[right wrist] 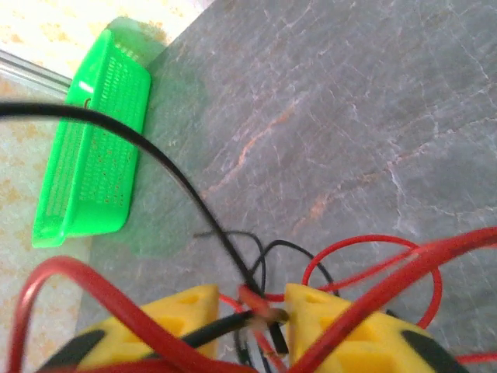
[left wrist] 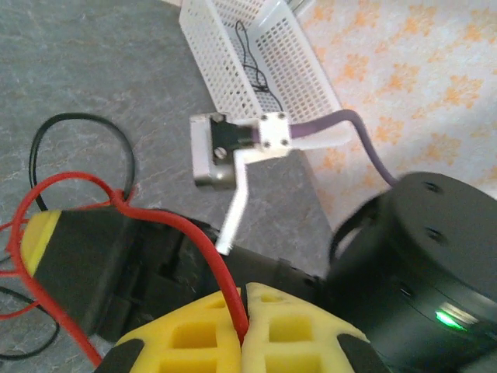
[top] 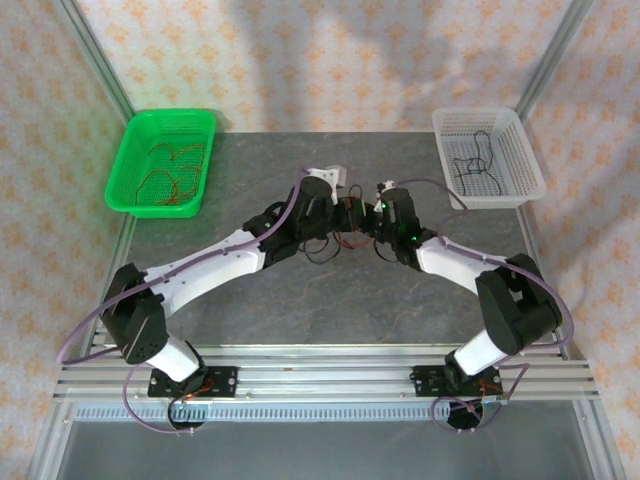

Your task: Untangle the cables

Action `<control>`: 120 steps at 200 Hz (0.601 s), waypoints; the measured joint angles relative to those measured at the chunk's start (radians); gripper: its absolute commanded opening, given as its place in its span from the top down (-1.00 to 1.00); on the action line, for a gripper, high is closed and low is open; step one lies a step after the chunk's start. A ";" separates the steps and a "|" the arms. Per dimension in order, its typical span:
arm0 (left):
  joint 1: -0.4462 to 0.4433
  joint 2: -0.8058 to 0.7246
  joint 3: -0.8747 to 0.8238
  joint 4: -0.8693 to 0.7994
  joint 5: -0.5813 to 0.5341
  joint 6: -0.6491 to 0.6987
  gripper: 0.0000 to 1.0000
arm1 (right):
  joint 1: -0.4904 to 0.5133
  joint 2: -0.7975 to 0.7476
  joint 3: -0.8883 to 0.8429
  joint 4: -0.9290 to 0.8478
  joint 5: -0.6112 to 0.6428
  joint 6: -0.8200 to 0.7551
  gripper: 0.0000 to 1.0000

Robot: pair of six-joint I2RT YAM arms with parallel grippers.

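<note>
Both arms meet over the middle of the table, where a small tangle of red and black cables [top: 340, 243] lies between and under them. My left gripper [left wrist: 243, 301] is shut on a red cable [left wrist: 182, 229], pinched between its yellow fingertips. The red cable loops left past a black cable [left wrist: 78, 119] on the table. My right gripper [right wrist: 250, 301] is open, its yellow fingers apart with a knot of red and black cables [right wrist: 265, 303] in the gap. From above, the left gripper [top: 345, 217] and the right gripper [top: 370, 226] almost touch.
A green basket [top: 128, 150] holding red cables stands at the back left, also the green basket [right wrist: 93, 148] in the right wrist view. A white basket [top: 525, 160] holding black cables stands at the back right. The right arm's wrist [left wrist: 419, 256] sits close to my left fingers.
</note>
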 measured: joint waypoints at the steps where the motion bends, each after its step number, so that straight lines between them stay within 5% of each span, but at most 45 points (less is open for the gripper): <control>1: 0.000 -0.003 -0.001 -0.001 0.000 0.000 1.00 | 0.000 0.000 0.001 0.000 0.000 -0.002 0.52; 120: 0.066 -0.226 -0.003 -0.172 -0.146 0.080 1.00 | -0.027 0.064 -0.115 -0.012 0.116 -0.010 0.49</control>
